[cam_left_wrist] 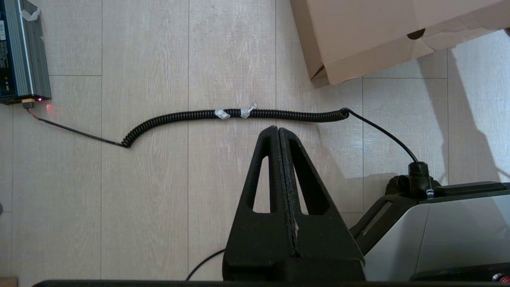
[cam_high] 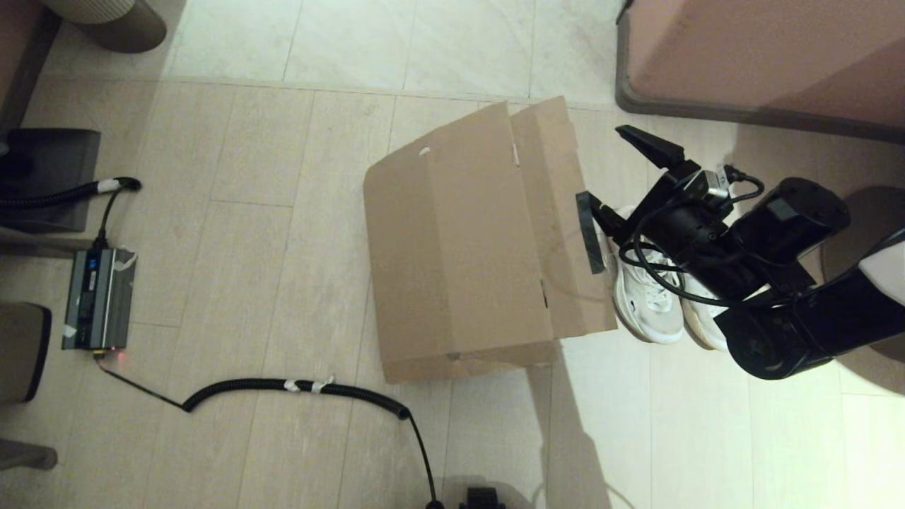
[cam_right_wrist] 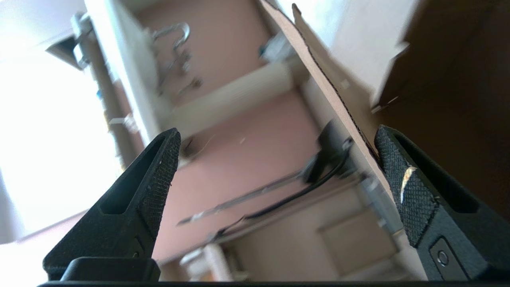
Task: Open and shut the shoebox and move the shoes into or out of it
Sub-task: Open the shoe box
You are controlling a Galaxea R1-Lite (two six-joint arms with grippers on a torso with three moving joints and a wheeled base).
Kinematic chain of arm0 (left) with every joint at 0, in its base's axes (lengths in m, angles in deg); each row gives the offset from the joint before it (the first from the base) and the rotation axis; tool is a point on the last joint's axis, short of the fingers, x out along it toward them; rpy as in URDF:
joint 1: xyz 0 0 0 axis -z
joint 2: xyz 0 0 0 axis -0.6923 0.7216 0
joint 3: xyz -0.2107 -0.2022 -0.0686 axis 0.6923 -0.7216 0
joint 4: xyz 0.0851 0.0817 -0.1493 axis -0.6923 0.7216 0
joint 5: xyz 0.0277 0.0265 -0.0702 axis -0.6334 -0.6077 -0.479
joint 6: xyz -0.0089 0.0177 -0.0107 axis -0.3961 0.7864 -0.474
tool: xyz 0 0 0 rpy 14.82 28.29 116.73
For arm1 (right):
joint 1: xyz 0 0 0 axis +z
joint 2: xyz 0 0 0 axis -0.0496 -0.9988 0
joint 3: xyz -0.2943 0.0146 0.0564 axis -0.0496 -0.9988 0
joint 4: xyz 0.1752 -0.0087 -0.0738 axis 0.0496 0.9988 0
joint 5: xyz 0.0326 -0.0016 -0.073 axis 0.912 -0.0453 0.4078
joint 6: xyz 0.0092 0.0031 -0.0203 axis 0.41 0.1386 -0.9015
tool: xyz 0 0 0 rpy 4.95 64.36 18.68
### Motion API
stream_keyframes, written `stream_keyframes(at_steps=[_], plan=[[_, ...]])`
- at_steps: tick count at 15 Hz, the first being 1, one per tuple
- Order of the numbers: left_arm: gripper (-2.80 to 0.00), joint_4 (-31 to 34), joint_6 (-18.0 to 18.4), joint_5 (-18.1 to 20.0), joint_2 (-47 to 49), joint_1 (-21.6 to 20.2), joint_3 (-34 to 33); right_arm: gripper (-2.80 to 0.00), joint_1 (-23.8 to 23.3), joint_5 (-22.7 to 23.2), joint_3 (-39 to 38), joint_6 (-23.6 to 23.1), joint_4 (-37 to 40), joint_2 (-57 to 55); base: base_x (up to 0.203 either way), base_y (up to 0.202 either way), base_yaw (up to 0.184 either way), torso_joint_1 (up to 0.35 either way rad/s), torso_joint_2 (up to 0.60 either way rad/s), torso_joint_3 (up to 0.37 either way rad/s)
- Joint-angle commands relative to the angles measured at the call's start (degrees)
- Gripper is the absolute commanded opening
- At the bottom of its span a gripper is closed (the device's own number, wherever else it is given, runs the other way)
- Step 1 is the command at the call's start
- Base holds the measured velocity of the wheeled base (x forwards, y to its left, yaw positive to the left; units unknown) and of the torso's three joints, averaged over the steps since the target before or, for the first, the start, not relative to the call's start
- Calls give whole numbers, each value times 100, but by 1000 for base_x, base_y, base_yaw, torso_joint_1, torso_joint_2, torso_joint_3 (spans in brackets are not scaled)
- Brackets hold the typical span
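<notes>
The brown cardboard shoebox [cam_high: 459, 247] lies on the floor in the middle of the head view, its lid flap [cam_high: 558, 212] down over it and slightly raised along the right edge. A black finger of my right gripper is at that edge. My right gripper [cam_high: 602, 166] is open around the flap's edge [cam_right_wrist: 338, 107]; in the right wrist view the cardboard rests against one finger pad [cam_right_wrist: 402, 187] of the right gripper [cam_right_wrist: 277, 131]. The white shoes [cam_high: 647, 297] stand side by side on the floor right of the box, partly under my right arm. My left gripper [cam_left_wrist: 277, 128] is shut on nothing, high above the floor, away from the box.
A black coiled cable [cam_high: 297, 386] runs across the floor in front of the box to a grey power unit [cam_high: 97, 297] on the left. A pink piece of furniture [cam_high: 763, 56] stands behind the right arm. Dark objects [cam_high: 42, 177] line the left edge.
</notes>
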Motion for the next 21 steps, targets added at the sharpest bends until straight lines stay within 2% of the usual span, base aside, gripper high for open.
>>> stream_keyframes(at_steps=[1, 4, 13, 17, 21], plan=[[-280, -2, 1, 0, 7, -1, -44, 0, 125, 20, 1, 104, -50, 217, 0, 0, 0, 0, 0, 0], [-280, -2, 1, 0, 7, -1, -44, 0, 390, 64, -18, 404, -50, 437, 0, 0, 0, 0, 0, 0], [-280, -2, 1, 0, 7, -1, -44, 0, 1477, 161, -163, 417, 31, 747, 0, 0, 0, 0, 0, 0], [-280, -2, 1, 0, 7, -1, -44, 0, 2125, 161, -144, 356, 102, 529, 0, 0, 0, 0, 0, 0], [-280, -2, 1, 0, 7, -1, -44, 0, 2939, 237, 286, 124, 94, -17, 0, 0, 0, 0, 0, 0]])
